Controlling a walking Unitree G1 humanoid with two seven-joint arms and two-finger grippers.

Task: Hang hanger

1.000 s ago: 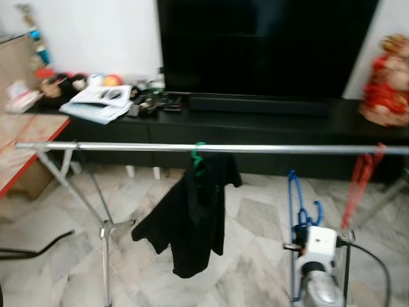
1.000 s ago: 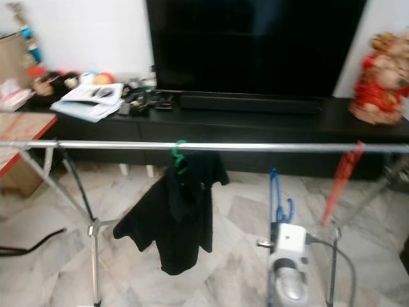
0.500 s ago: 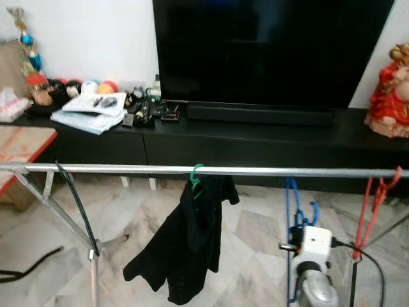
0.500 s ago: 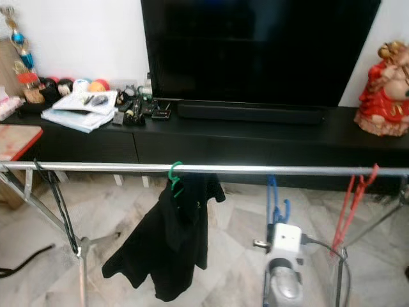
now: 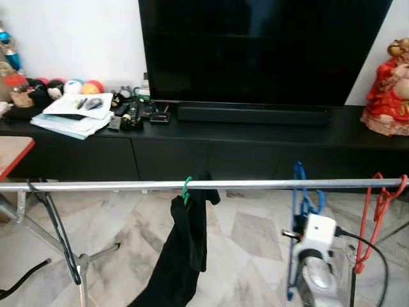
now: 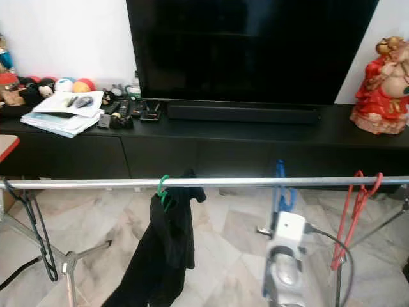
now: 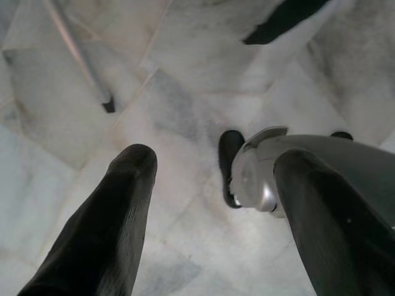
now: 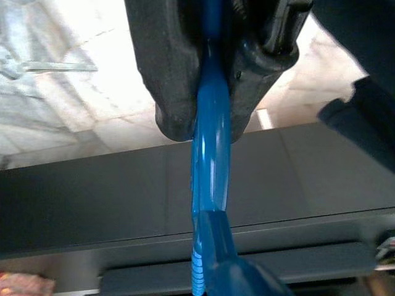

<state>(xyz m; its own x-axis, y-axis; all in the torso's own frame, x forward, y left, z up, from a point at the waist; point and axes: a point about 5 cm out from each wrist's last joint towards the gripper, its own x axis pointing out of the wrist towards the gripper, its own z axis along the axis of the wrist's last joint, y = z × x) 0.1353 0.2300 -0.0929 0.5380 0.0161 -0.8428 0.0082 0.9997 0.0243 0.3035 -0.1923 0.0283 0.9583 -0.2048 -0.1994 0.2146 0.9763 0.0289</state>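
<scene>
One blue plastic hanger (image 5: 299, 211) is being held up by the right gripper (image 8: 213, 92), its jaws clenched on the hanger's smooth, glossy blue bar; in the right wrist view the bar is running out from between the black fingers (image 8: 166, 68) toward a ribbed section near its hook. The hook is reaching level with the horizontal silver metal rail (image 5: 115, 186) of the clothes rack, just beside it; whether it is sitting on the rail cannot be told.

One green hanger (image 5: 186, 190) is hanging on the rail near its middle, carrying a black garment (image 5: 182, 249) that is draping toward the marble-tiled floor (image 5: 249, 230). One red hanger (image 5: 377, 217) is hanging near the rail's right end, and one thin black hanger (image 5: 54, 230) near its left end.

One left gripper (image 7: 210, 203) is hanging over the floor, jaws released and holding nothing.

One large black television (image 5: 262, 51) is standing on a long black cabinet (image 5: 255, 141) behind the rack.
</scene>
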